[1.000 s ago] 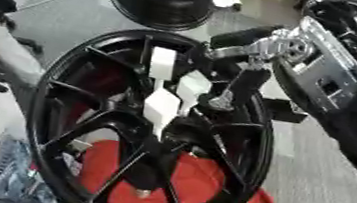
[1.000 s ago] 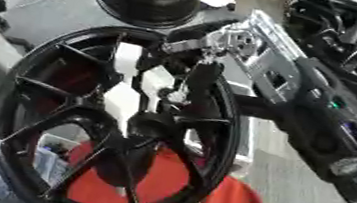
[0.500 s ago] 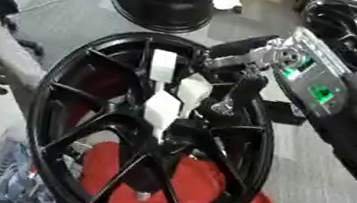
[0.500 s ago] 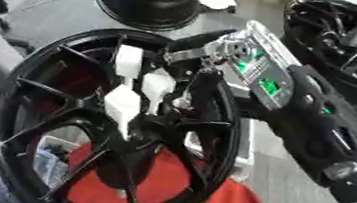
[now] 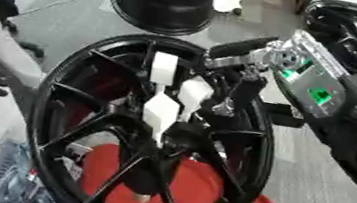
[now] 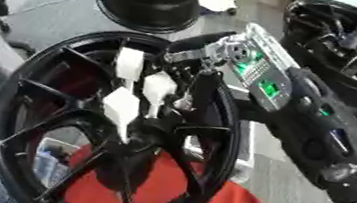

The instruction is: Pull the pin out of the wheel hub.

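Above the black wheel hub (image 5: 155, 135), the right hand (image 5: 243, 80) reaches between the spokes; I cannot tell if its fingers hold the pin, which is one of the white block-headed pegs. Pulling askew could jam it.

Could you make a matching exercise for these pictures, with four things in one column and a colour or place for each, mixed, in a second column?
Things:
1. wheel hub
2. block-headed pegs on the hub
3. cloth
4. right hand

Colour or place:
A. red, low behind the spokes
B. white, near the middle of the spokes
C. black, fills the middle of the view
D. reaching in from the right at the upper rim

Pairs: 1-C, 2-B, 3-A, 4-D
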